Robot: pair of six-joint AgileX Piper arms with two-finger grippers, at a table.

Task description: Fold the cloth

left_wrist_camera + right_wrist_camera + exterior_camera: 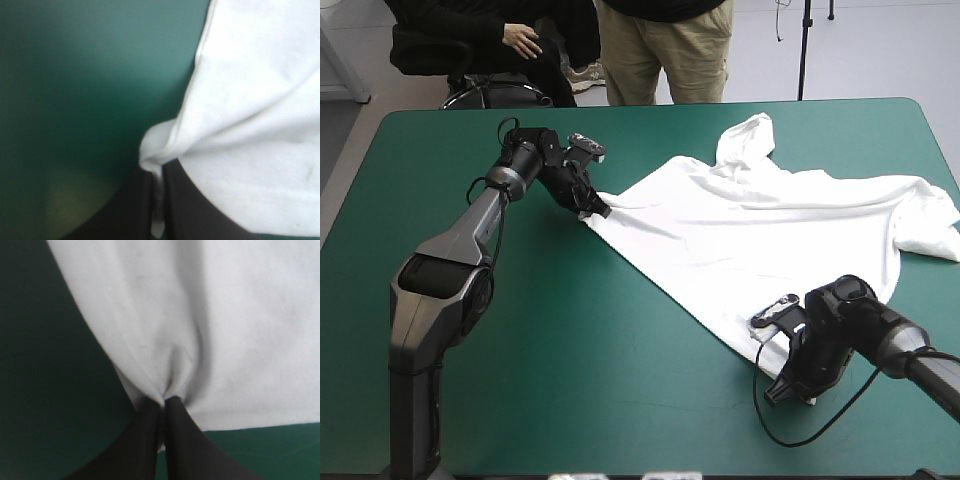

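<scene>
1. T-shirt (770, 230), white and short-sleeved, lies spread over the right half of the teal-green covered desk (570, 380) in our high view. We see the left pincer (595, 210), two black curved fins, at its left corner, and the right pincer (790, 385) at its near corner.
2. From the left wrist, we find the left pincer (157, 172) clenched on a bunched fold of T-shirt (250, 125).
3. From the right wrist, we find the right pincer (164, 402) clamped on gathered T-shirt (200, 315) hem.
</scene>
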